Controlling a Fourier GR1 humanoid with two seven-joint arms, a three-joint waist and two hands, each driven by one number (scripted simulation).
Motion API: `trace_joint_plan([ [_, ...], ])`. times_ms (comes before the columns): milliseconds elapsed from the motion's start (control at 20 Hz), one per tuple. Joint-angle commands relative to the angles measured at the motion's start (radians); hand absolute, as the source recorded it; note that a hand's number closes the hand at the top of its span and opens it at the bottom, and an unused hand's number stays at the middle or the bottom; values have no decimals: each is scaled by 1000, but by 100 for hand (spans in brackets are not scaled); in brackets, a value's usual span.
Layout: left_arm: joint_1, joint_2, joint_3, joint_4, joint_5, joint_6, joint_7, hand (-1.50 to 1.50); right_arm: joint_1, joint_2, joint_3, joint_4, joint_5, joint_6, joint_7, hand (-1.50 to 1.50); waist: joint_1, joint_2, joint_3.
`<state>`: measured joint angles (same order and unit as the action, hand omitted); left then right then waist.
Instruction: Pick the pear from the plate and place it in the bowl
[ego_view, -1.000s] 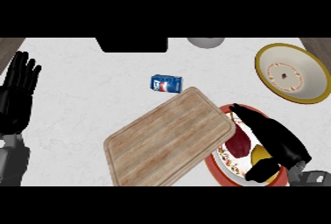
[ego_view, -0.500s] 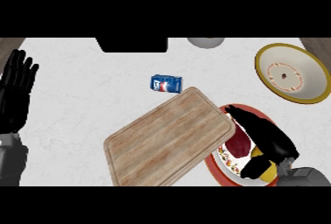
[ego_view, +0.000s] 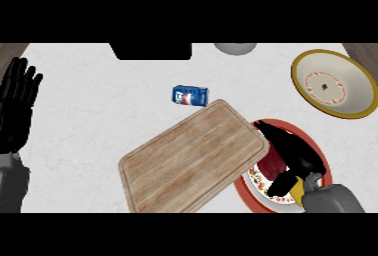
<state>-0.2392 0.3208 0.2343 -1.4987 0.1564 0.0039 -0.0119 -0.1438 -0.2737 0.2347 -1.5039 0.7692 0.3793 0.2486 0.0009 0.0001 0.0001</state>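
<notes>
Far left of the frame, the left hand (ego_view: 18, 107) is just parked at the edge, fingers straight and pointing up, holding nothing. It's resting, same spot as a second ago, so it isn't part of this.

Moving right along the white table (ego_view: 88, 130): a little blue can (ego_view: 190, 95) sits in the upper middle, and below it a big wooden cutting board (ego_view: 193, 157) lies at an angle, its right edge overlapping the plate. Up top there's a dark block (ego_view: 151, 50) and a grey round thing (ego_view: 235, 47), both cut off by the frame.

Lower right is where stuff is happening. The right hand (ego_view: 291, 152) is down over the red-rimmed plate (ego_view: 260, 197), fingers stretched toward the upper left. Compared with a second ago it has slid a bit further left across the plate, and more of the forearm has come into view. I can honestly see only a bit of the pear: the hand covers the middle of the plate, so the rest is presumably under there. Can't tell whether the fingers have wrapped anything either; they look fairly straight from here.

The yellow-rimmed bowl (ego_view: 334, 82) sits in the upper right, near the plate, with nothing in it. So my read is we're in the grab phase, with no lift yet.
</notes>
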Motion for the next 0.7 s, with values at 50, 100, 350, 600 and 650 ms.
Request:
trace_joint_plan([
  [50, -43, -43, -39, 4, -47, 49, 23, 0, -67, 42, 9, 155, 85, -63, -46, -150, 2, 1, 0],
  [100, 8, -12, -3, -2, -32, 5, -10, 0, 14, -2, -3, 68, 72, -67, -119, 150, -1, 0, 0],
  [350, -40, -50, -31, 47, -66, 44, -19, 0, -65, -9, -62, 73, 63, -82, -177, 150, -2, 0, 0],
  [600, 62, -78, -35, -77, -53, 31, -12, 0, -39, 46, -26, 77, 140, -135, -157, 150, 2, -1, 0],
  [650, -18, -14, 9, -20, -24, 10, 20, 0, -35, -177, -183, 199, 43, -138, -398, 150, 0, 2, 1],
])
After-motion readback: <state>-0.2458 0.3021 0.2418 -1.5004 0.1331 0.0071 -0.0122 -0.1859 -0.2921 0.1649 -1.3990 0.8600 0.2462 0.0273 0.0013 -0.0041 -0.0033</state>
